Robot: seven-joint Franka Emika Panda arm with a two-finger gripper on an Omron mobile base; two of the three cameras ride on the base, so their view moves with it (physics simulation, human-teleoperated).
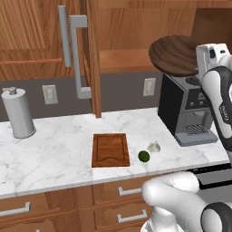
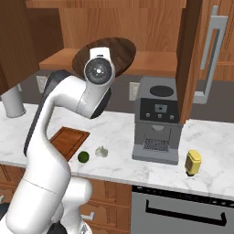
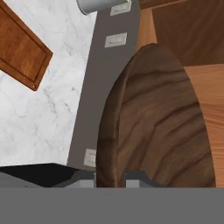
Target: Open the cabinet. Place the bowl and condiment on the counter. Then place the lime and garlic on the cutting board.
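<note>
Up above the coffee machine (image 1: 190,111), the bowl (image 1: 174,54) hangs in the air just outside the open cabinet (image 1: 120,34), its rim pinched edge-on between the fingers (image 3: 135,177), which are drawn nearly together on the thin wooden wall. From the hand's own camera the dark grain of the bowl sits right against the tips; the bowl looks clear of the cabinet shelf, though the angle makes that hard to swear to.

Further out, the condiment (image 2: 193,162) already stands on the table (image 1: 54,149), to the right of the coffee machine. So the step in hand seems to be bringing the bowl down to the table. That calls for swinging it clear of the machine's top and lowering it onto bare marble before letting go.

Beyond that, the lime (image 1: 143,156) and the garlic (image 1: 154,147) lie close together on the table just beside the cutting board (image 1: 110,149), not yet on it. A tall grey canister (image 1: 18,113) stands well off to the left.
</note>
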